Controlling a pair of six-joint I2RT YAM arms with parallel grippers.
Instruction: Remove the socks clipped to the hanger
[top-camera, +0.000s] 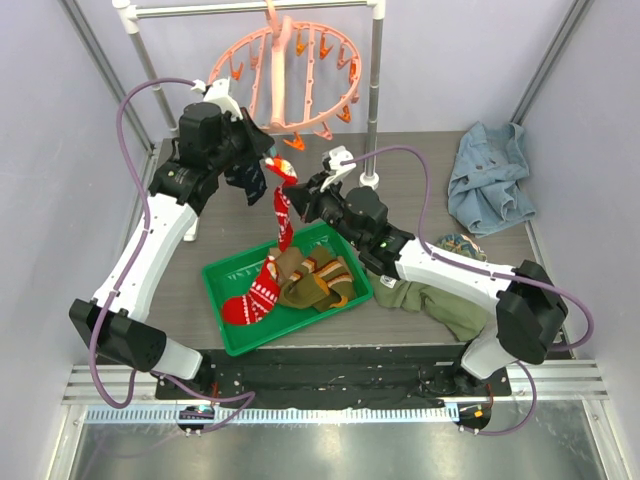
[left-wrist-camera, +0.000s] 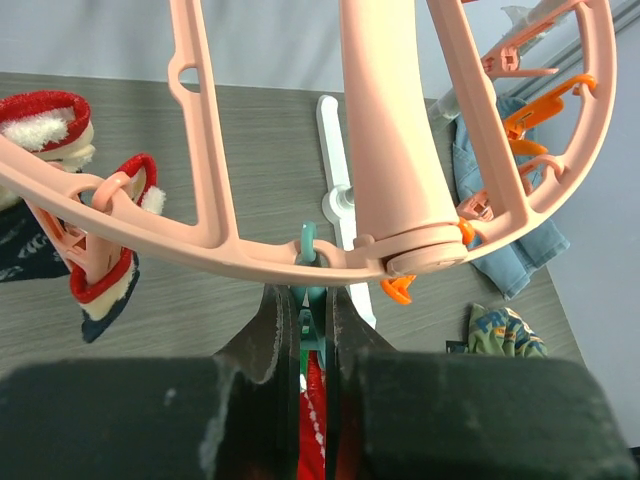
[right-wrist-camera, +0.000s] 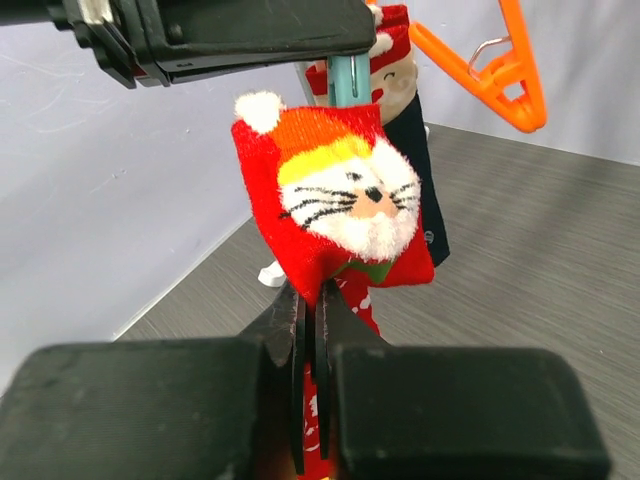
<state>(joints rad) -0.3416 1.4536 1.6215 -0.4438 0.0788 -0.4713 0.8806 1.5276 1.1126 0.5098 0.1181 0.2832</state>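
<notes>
The salmon-pink round hanger (top-camera: 290, 75) hangs from the white rack; its ring (left-wrist-camera: 200, 240) fills the left wrist view. My left gripper (left-wrist-camera: 313, 300) is shut on a teal peg (left-wrist-camera: 310, 245) under the ring. From that peg (right-wrist-camera: 350, 85) hangs a red cat-face sock (right-wrist-camera: 340, 200). My right gripper (right-wrist-camera: 318, 295) is shut on this sock just below the face, and from above the sock (top-camera: 283, 205) hangs between the two grippers. A navy sock with a red cuff (left-wrist-camera: 100, 270) is clipped beside it. Red and olive-brown socks (top-camera: 300, 280) lie in the tray.
A green tray (top-camera: 225, 275) sits on the table below the hanging sock. An olive-green shirt (top-camera: 440, 300) lies under the right arm and a blue denim garment (top-camera: 490, 175) lies at the back right. The white rack pole (top-camera: 375, 120) stands behind the right gripper. Orange pegs (right-wrist-camera: 495, 75) dangle nearby.
</notes>
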